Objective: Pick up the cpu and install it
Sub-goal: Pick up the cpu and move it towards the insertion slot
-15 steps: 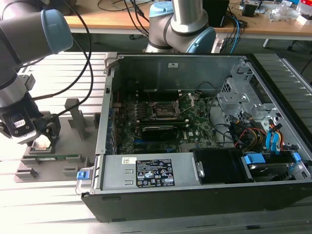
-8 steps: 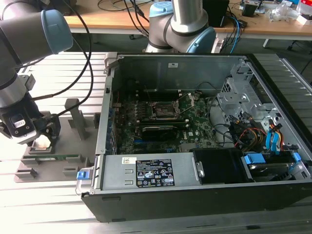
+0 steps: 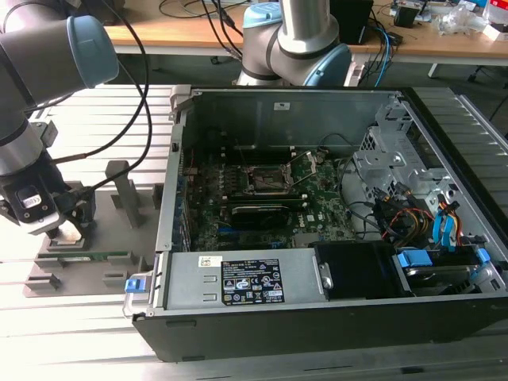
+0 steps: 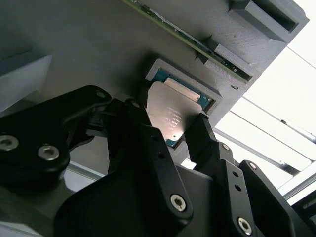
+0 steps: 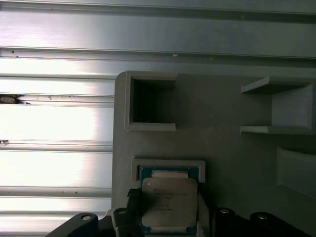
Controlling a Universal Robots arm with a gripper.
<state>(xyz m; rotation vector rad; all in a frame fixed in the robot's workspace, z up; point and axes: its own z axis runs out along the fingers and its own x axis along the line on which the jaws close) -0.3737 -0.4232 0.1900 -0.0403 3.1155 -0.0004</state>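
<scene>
Nestling in its fixture pocket [image 5: 168, 162], cpu [image 5: 169, 201] appears in both wrist views.

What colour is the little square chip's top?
The cpu is silvery, clearest in the first wrist view.

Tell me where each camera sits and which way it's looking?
Exterior view: off the arm, looking down on the open computer case and grey fixture; the arm shows.
First wrist view: at the wrist, facing the fixture; the hand shows.
Second wrist view: at the wrist, slanting past the hand.
Both wrist views share the cpu.
</scene>
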